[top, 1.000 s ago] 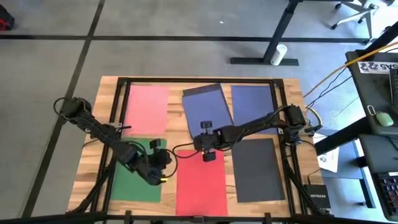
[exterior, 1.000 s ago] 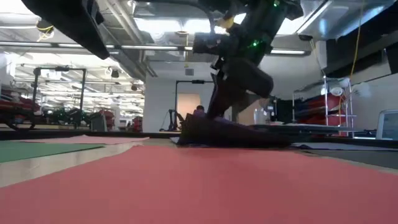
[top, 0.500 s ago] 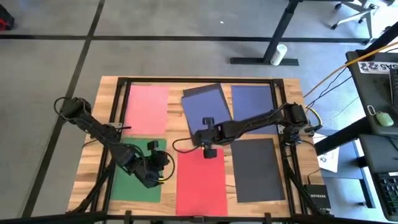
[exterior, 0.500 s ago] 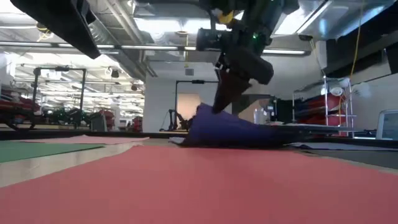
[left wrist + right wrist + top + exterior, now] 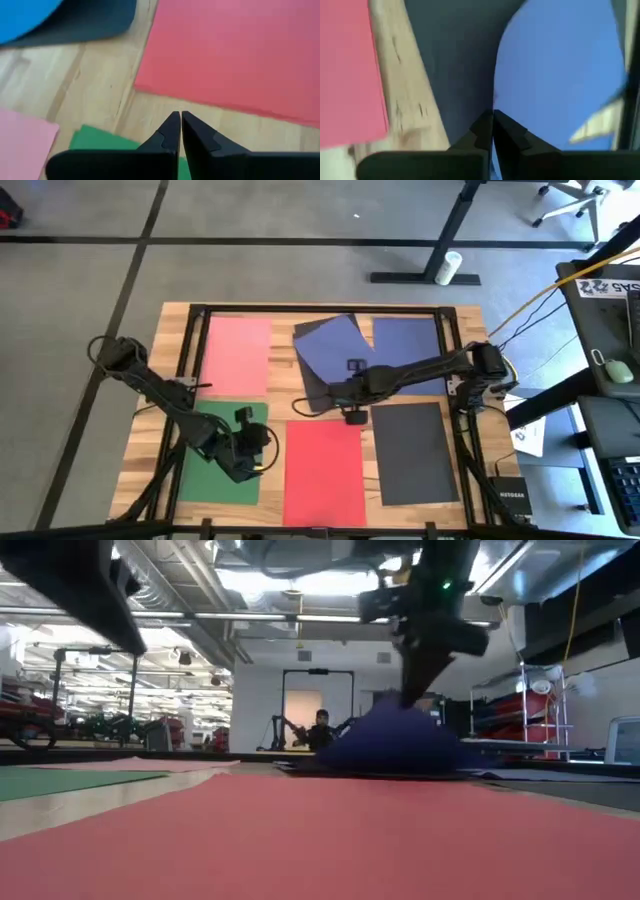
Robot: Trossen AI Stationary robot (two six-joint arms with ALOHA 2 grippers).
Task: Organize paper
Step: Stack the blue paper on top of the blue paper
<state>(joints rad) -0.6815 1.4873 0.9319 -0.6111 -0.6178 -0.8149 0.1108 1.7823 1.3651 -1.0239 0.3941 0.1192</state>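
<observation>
Sorting looks barely begun: the right gripper (image 5: 343, 392), jaws pinched on the tilted navy sheet (image 5: 330, 345), probably lifts its edge. Beyond the left gripper (image 5: 266, 461), jaws together and empty, red sheet (image 5: 324, 470), green, pink and dark grey lie unstacked.

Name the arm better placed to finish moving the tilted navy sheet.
Right. The right gripper has its jaws shut on the tilted navy sheet, its near edge lifted off the table. The left gripper is shut on nothing, over the green sheet, well away.
</observation>
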